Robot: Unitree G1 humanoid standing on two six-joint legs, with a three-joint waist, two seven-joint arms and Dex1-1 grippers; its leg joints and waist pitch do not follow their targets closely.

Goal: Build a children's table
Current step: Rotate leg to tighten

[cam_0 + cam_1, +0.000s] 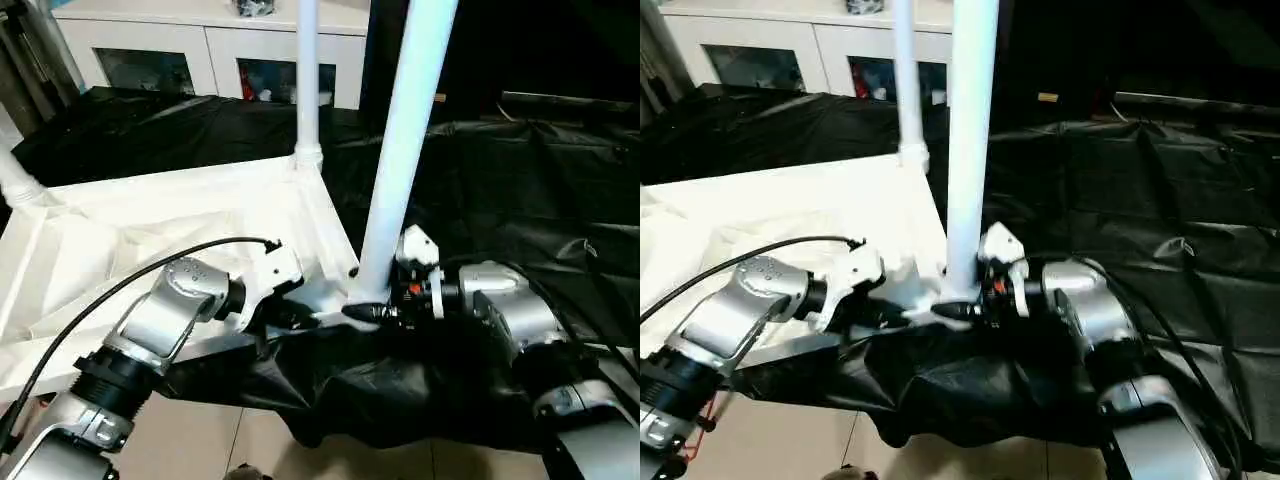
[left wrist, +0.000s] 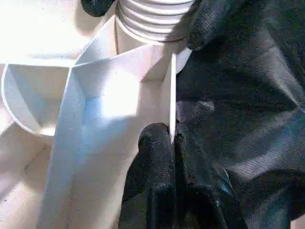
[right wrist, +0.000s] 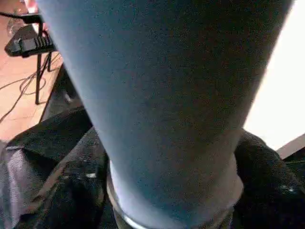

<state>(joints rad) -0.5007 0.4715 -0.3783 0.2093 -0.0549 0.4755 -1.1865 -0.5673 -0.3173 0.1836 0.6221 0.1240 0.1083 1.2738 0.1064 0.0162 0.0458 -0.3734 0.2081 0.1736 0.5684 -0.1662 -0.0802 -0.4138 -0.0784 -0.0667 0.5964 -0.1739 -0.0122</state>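
At the far left a leg [image 1: 15, 180] stands up out of the back corner of the children's table top [image 1: 130, 235], which lies upside down on the black-draped worktop [image 1: 520, 180] with its ribbed underside facing up and its near edge close to the worktop's front edge; a black cable [image 1: 120, 285] arcs over the silver left forearm toward the left tool [image 2: 172, 138], whose two black fingers [image 2: 155, 152] are pinched shut on a thin upright white rib along the top's near rim, with hardly any gap between them, just short of the near right corner; farther back, a second leg [image 1: 307, 80] rises straight from the far right corner socket, in front of the white cabinet with glass doors [image 1: 210, 55] that stands behind the worktop; next along, a third leg [image 1: 405, 150] stands in the near right corner socket, leaning slightly to the right toward its upper end, its ringed base seated in the socket as the left wrist view shows; the right tool [image 1: 372, 308] reaches in level from the right and sits at the foot of this leg, one black fingertip [image 2: 205, 24] on each side of the ringed base, so the jaws stand wide around the tube, though whether they press on it I cannot tell; black cloth bunches and hangs over the worktop's front edge beneath both tools; to the right the cloth lies wrinkled and bare under the right forearm.
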